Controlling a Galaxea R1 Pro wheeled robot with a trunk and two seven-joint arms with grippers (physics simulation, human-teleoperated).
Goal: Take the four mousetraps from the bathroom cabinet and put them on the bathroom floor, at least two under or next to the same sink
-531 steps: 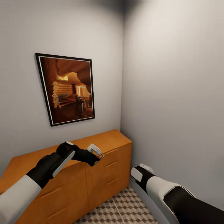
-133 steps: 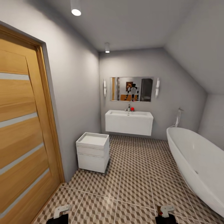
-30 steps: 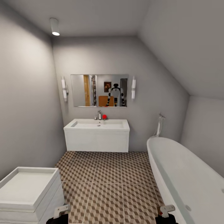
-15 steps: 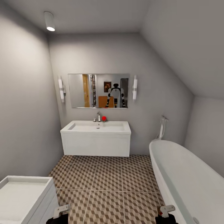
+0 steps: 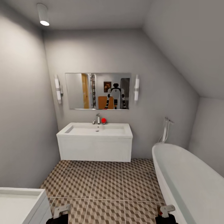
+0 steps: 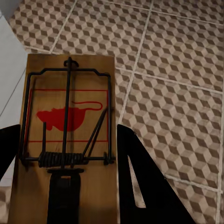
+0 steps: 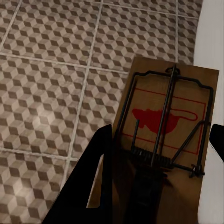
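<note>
A: Since half a second ago the sink (image 5: 95, 130) is seen nearer and the white drawer unit (image 5: 18, 203) has slid further off the head view: the camera has been moved.

B: What is held?

A: A mousetrap (image 6: 67, 140) is clamped between the left gripper's (image 6: 65, 177) dark fingers; another mousetrap (image 7: 165, 140) is gripped by the right gripper (image 7: 158, 172). Both are carried above the bathroom floor (image 5: 109, 183), the bathtub (image 5: 189, 183) at the right.
</note>
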